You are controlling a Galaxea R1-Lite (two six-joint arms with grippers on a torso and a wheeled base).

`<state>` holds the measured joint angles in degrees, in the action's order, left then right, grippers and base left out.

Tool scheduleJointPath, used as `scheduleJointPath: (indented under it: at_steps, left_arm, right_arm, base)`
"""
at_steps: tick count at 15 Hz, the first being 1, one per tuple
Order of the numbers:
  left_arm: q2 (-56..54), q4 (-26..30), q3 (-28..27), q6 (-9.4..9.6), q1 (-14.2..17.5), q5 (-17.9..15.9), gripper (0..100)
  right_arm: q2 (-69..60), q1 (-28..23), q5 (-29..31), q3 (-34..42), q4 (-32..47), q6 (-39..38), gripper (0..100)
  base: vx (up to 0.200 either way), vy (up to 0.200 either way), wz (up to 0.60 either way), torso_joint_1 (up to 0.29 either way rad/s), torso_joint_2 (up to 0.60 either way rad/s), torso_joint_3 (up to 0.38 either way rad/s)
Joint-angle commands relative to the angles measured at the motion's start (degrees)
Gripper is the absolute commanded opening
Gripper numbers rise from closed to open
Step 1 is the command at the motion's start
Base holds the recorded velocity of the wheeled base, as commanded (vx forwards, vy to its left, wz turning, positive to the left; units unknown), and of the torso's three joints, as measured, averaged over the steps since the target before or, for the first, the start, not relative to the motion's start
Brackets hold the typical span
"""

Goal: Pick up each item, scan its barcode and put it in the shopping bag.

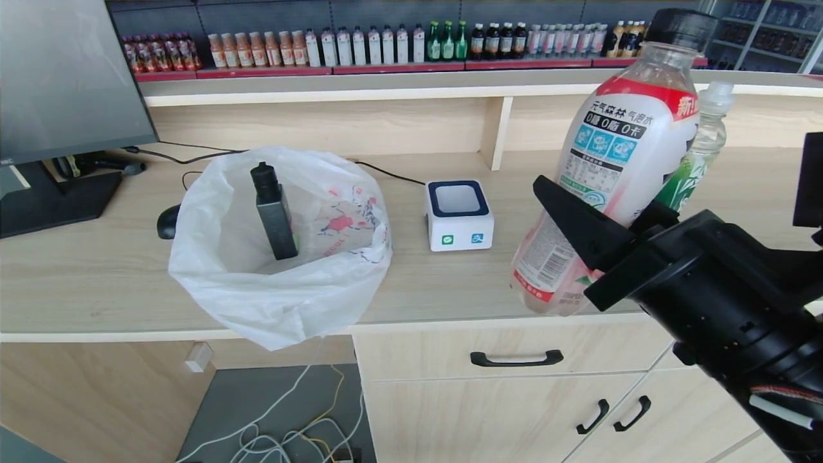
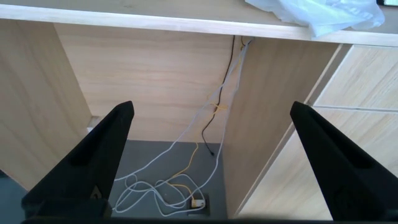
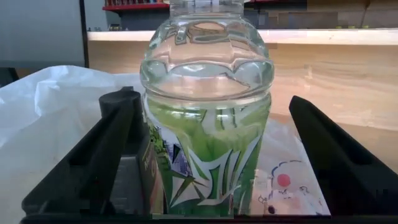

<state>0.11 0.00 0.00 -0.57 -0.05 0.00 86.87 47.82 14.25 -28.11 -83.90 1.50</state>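
The right pincer point(image 3: 212, 104) is closed around the pink bottle above the counter point(image 1: 96, 270), a finger on either side. The green bottle is just beside it. I'd say it should turn the barcode to the scanner point(image 1: 459, 215), which sits between the bottles and the bag point(image 1: 212, 276). The left pincer point(image 2: 211, 109) hangs wide open below counter level.

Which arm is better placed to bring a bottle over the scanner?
Right. The right gripper is up at the pink-label bottle, beside the scanner on the counter; the left gripper hangs open below the counter, facing cables.
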Motion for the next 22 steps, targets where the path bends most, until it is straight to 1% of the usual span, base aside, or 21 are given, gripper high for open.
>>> scheduleJointPath:
  at_steps: [1,5,6,7,8,9,11,12,14,15,17,19,20,22]
  left_arm:
    - [-0.02,0.0,0.0,-0.04,-0.04,0.0,100]
    - [-0.02,0.0,0.0,0.13,-0.04,0.0,100]
    - [-0.02,0.0,0.0,0.13,-0.04,0.0,100]
    - [-0.02,0.0,0.0,0.13,-0.04,0.0,100]
    - [-0.02,0.0,0.0,0.13,-0.04,0.0,100]
    - [-0.02,0.0,0.0,0.13,-0.04,0.0,100]
    - [-0.02,0.0,0.0,0.13,-0.04,0.0,100]
    - [-0.02,0.0,0.0,0.13,-0.04,0.0,100]
    - [-0.02,0.0,0.0,0.13,-0.04,0.0,100]
    - [-0.02,0.0,0.0,0.13,-0.04,0.0,100]
    - [-0.02,0.0,0.0,0.13,-0.04,0.0,100]
    - [-0.02,0.0,0.0,0.13,-0.04,0.0,100]
    - [-0.02,0.0,0.0,0.13,-0.04,0.0,100]
    - [-0.02,0.0,0.0,0.13,-0.04,0.0,100]
  right_arm:
    - [-0.3,-0.01,-0.01,0.07,-0.04,-0.18,0]
    - [-1.26,-1.77,-0.1,-0.01,0.31,2.1,0]
    - [-1.18,-3.88,-0.36,-0.72,0.49,3.42,0]
    - [-0.91,-6.69,-2.56,-1.33,0.58,4.39,0]
    - [-0.21,-8.45,-6.25,-1.6,0.58,5.09,0]
    - [0.84,-11.26,-10.12,-2.3,0.49,6.85,0]
    - [3.57,-15.22,-13.81,-4.94,0.14,8.26,0]
    - [6.03,-16.18,-15.48,-7.75,-0.83,8.78,0]
    - [12.36,-18.29,-16.1,-13.37,-6.1,10.1,0]
    - [15.08,-19.17,-17.59,-15.66,-6.1,10.98,0]
    - [18.42,-22.42,-23.04,-19.88,-6.1,14.41,0]
    - [21.32,-26.03,-29.72,-24.71,-6.1,19.42,0]
    - [23.08,-26.82,-33.06,-27.26,-6.1,21.62,0]
    - [26.07,-27.26,-35.96,-30.78,-6.1,24.78,0]
  base:
    - [0.0,0.2,0.0,0.002,-0.01,-0.007]
    - [0.0,0.2,0.0,0.001,0.0,0.004]
    - [0.0,0.0,0.0,0.0,0.0,0.0]
    - [0.0,0.0,0.0,0.0,0.0,0.0]
    - [0.0,0.0,0.0,0.0,0.0,0.0]
    - [0.0,0.0,0.0,0.0,0.0,0.0]
    - [0.0,0.0,0.0,0.0,0.0,0.0]
    - [0.0,0.0,0.0,0.0,0.0,0.0]
    - [0.0,0.0,0.0,0.0,0.0,0.0]
    - [0.0,0.0,0.0,0.0,0.0,0.0]
    - [0.0,0.0,0.0,0.0,0.0,0.0]
    - [0.0,0.0,0.0,0.0,0.0,0.0]
    - [0.0,0.0,0.0,0.0,0.0,0.0]
    - [0.0,0.0,0.0,0.0,0.0,0.0]
